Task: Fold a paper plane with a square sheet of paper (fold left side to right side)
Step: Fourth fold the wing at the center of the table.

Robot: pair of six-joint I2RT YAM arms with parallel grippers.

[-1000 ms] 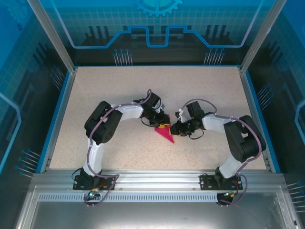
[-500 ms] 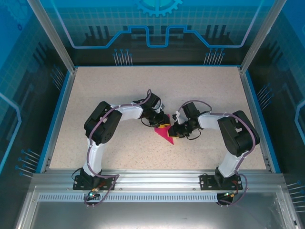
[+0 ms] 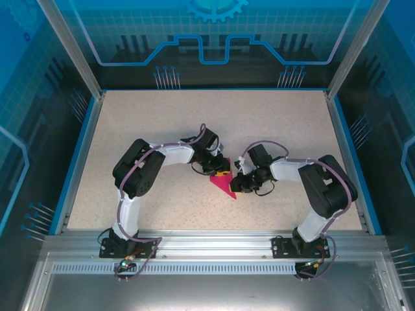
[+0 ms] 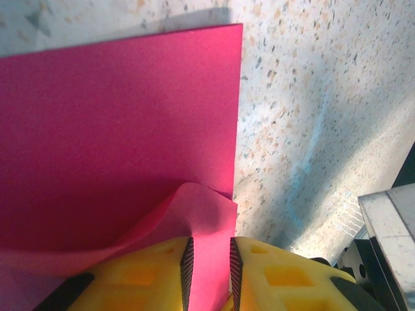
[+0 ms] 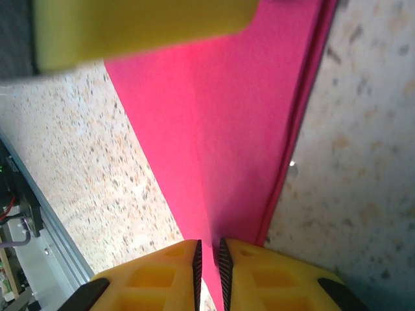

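Press smooth magenta paper, folded to a point, with nearly closed left and right jaws, upper part hidden beneath them.

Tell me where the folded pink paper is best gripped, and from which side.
Grip the pink paper by its lifted flap edge, coming in low along the table from outside that edge. Elsewhere it lies flat, offering no lip to pinch. The left gripper presses down there.

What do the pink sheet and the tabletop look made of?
Sheet: thin matte paper, likely; its lifted edge curls softly and its folds look crisp. Tabletop: hard speckled beige surface, perhaps laminate or a stone-look composite, with a slight sheen.
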